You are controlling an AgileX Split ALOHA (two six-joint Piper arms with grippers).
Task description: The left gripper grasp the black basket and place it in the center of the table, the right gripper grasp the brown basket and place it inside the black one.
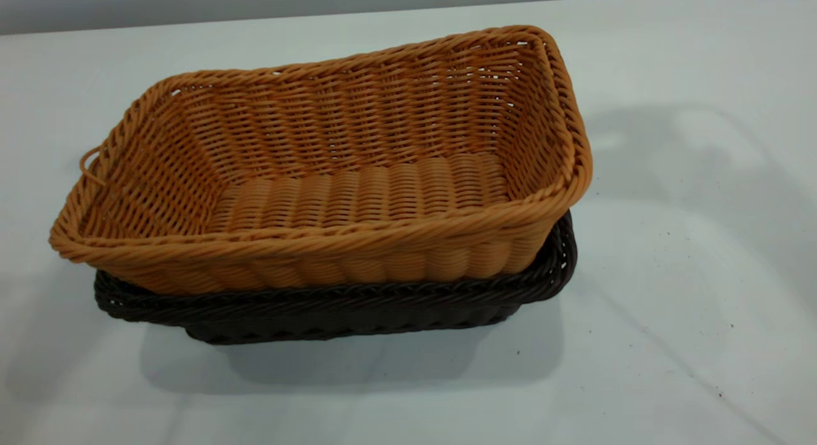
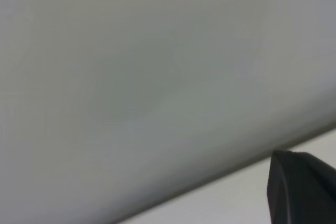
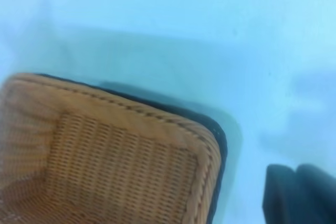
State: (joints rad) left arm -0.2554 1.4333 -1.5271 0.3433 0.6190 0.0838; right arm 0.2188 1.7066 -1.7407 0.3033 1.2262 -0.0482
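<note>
Already nested | brown basket (image 1: 357,196) tilted inside black basket (image 1: 332,314), mid-table (image 1: 670,343) | both grippers' opening: cannot tell | risk: uneven seating, a nudge tips it out

The orange-tan woven wicker basket (image 1: 332,177) is seen closely from above in the right wrist view; its corner (image 3: 105,156) is shared by the exterior view.

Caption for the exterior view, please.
Brown basket nested, slightly tilted, inside the black basket on the white table; no claw in view.
</note>
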